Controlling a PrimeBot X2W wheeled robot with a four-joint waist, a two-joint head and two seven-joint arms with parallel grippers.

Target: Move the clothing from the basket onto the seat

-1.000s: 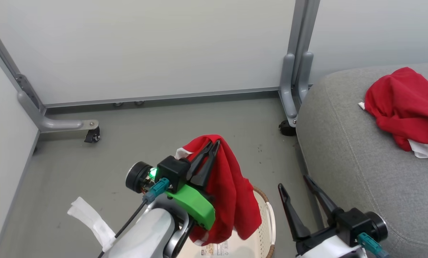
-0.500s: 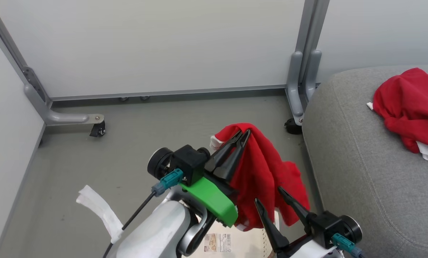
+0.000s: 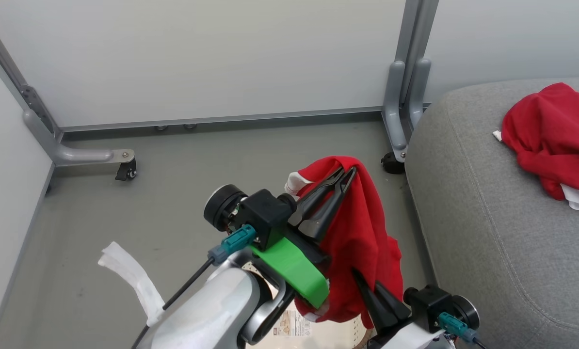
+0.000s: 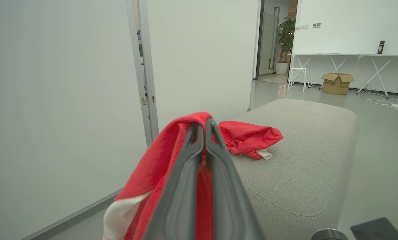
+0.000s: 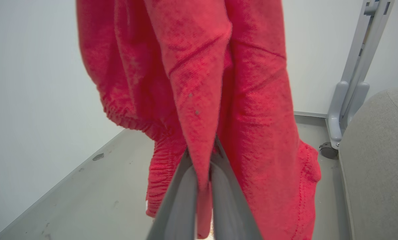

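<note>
The seat is lying at three o'clock. Left gripper and right gripper are clamping the garment; I'm aiming to lift its possibly trailing hem clear.

Fuzzy red cloth clothing, woven grey seat (matt)

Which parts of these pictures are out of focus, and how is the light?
Left wrist view: the left hand, close to the lens, is soft; the seat is sharp. Right wrist view: the right hand and the held garment are slightly blurred. Head view: even light, weak shadows, no glare.
</note>
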